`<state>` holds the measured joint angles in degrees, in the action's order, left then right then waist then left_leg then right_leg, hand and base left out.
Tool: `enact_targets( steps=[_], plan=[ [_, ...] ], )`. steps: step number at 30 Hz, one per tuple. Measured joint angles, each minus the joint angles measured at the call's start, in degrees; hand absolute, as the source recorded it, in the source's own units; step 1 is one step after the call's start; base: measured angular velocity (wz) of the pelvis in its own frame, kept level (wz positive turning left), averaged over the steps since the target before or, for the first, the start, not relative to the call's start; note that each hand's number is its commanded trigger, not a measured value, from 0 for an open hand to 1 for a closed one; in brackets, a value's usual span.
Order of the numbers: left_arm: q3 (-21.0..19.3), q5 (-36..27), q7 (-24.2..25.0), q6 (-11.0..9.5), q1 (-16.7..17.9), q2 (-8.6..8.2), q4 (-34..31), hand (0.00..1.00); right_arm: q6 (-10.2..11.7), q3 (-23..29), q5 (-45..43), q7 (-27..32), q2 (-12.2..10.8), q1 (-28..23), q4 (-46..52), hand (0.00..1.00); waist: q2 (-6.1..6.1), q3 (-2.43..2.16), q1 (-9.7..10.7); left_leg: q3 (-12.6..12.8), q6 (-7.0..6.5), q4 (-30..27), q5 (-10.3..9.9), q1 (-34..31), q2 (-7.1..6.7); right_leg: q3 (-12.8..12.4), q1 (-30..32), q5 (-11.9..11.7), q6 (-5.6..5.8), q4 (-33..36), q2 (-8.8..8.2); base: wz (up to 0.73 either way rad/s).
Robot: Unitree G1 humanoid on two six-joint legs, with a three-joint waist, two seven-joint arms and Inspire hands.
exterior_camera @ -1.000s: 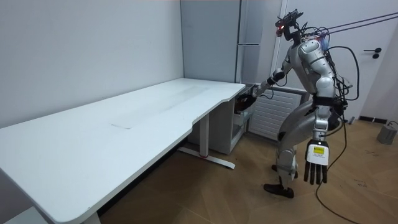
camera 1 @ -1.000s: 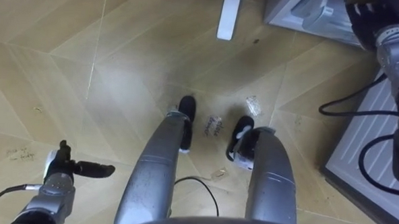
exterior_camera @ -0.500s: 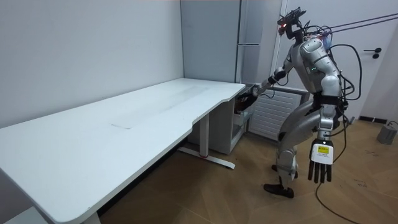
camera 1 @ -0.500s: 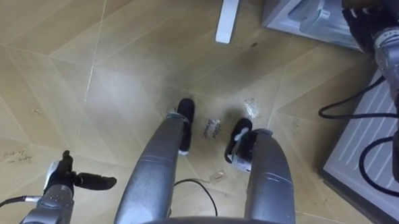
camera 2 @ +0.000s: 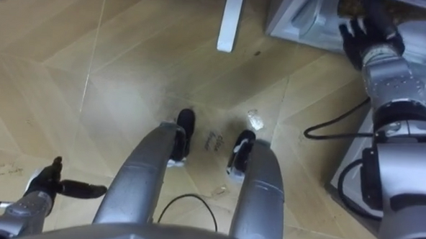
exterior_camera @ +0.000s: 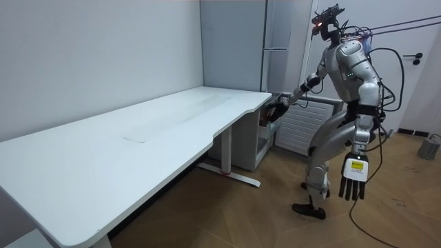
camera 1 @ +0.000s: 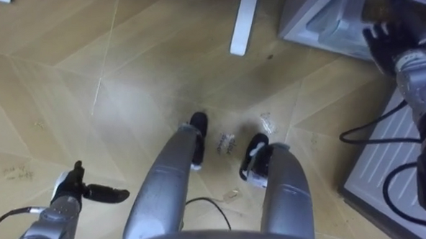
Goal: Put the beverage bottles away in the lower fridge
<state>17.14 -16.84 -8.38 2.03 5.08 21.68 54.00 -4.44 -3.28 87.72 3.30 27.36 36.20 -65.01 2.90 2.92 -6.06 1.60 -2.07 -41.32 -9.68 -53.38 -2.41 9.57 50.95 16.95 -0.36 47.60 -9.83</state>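
I stand on the wooden floor in front of the grey fridge [exterior_camera: 275,41], bent a little toward it. My right arm reaches to the open lower fridge compartment [camera 1: 325,23]. My right hand [camera 1: 386,40] is at its opening, dark fingers spread, and I see nothing between them. The same right hand [camera 2: 362,31] shows at the top right of the right eye view, and in the room view it is the right hand [exterior_camera: 278,110] beside the desk's end. My left hand [exterior_camera: 353,180] hangs open at my side. No drink can be made out clearly.
A long white desk [exterior_camera: 138,131] stands left of the fridge; its white leg [camera 1: 242,23] is just ahead of my feet. A white ribbed panel [camera 1: 395,160] lies close on my right. Small crumpled scraps [camera 1: 269,123] lie on the floor.
My body has straightened slightly and my head has risen. My right hand now shows whole at the compartment's opening, at about the same height. My left hand still hangs at my side.
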Motion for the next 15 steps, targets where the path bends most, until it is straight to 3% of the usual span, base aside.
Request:
enact_targets(
  steps=[7,15],
  plan=[
    [0.0,-0.5,0.1,0.8,0.2,-0.01,-0.2,0.0,0.2,0.0,0.0,-5.6,0.0,-4.5,0.1,0.0,-0.2,-0.02,-0.6,-0.6,0.23,-0.4,-1.6,4.4,1.73,0.8,-6.1,-0.4,0.48,-3.4,2.05,-0.09],
    [0.0,-0.4,1.2,1.5,0.0,-0.39,-1.3,0.0,0.8,0.1,-0.1,-8.1,0.0,-9.0,0.7,0.0,-0.93,-0.47,-0.5,-0.5,-0.29,0.5,-2.1,8.7,1.73,0.8,-10.9,-1.1,1.56,-5.7,2.26,-0.02]
  ],
)
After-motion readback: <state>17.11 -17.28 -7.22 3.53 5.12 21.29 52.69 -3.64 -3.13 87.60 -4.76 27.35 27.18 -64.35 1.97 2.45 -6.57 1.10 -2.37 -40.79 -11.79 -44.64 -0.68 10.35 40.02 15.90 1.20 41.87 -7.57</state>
